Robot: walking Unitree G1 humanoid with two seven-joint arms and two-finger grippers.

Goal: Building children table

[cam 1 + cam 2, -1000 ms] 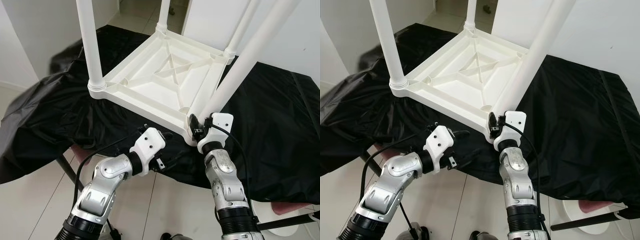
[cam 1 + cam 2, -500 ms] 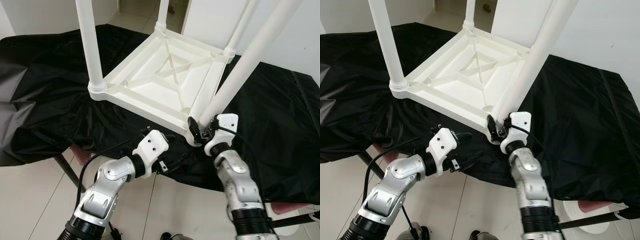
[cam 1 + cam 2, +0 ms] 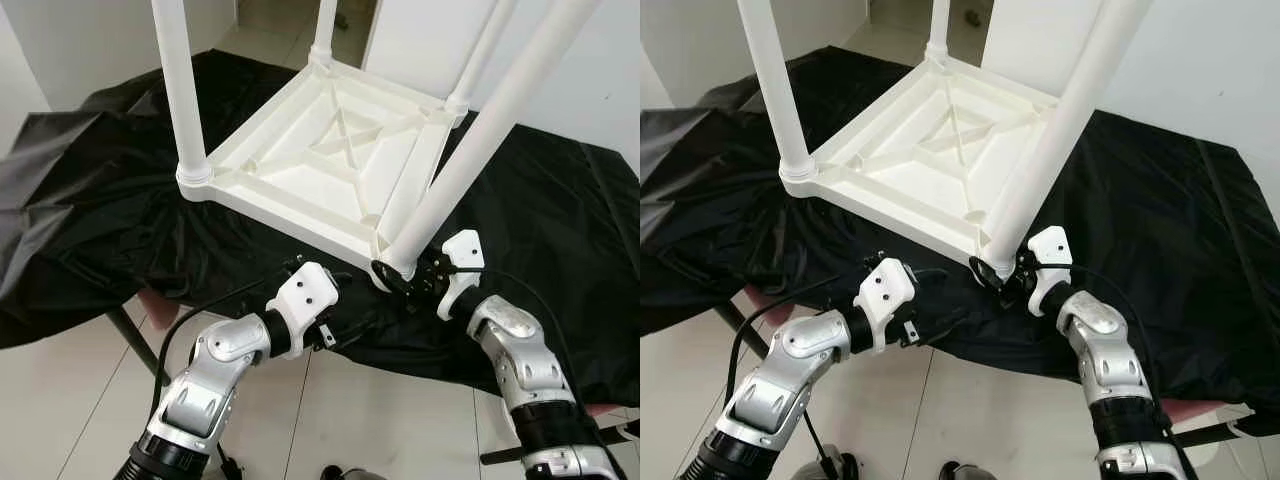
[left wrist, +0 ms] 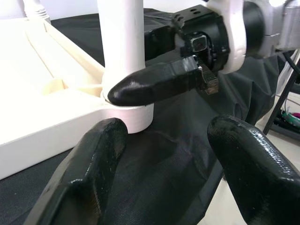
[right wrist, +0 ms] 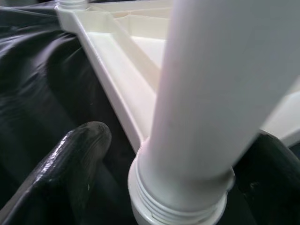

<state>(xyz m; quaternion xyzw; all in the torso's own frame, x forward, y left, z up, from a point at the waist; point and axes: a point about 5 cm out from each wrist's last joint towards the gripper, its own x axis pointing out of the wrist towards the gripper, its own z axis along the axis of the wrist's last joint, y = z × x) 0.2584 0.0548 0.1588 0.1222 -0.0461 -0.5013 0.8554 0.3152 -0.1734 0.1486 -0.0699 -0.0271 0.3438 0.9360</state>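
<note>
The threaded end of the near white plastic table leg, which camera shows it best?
Right wrist view: the white plastic leg's threaded end sits close up between the right gripper jaws. Left wrist view shows its collar; the eye views show it small.

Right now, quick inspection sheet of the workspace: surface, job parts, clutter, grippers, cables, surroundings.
Surface: black cloth, creased, draped over a support and hanging off the near edge.
Job's things: white plastic children's table upside down on the cloth; four white legs point up, the near-right leg stands in its corner socket.
Clutter: nothing seen on the cloth besides the table.
Grippers: right gripper at the base of the near-right leg, a finger on each side, contact not confirmed; left gripper open, holding nothing, facing that same corner.
Cables: black cable looping along the left arm.
Surroundings: white tiled floor, white walls, a metal support leg under the cloth.
</note>
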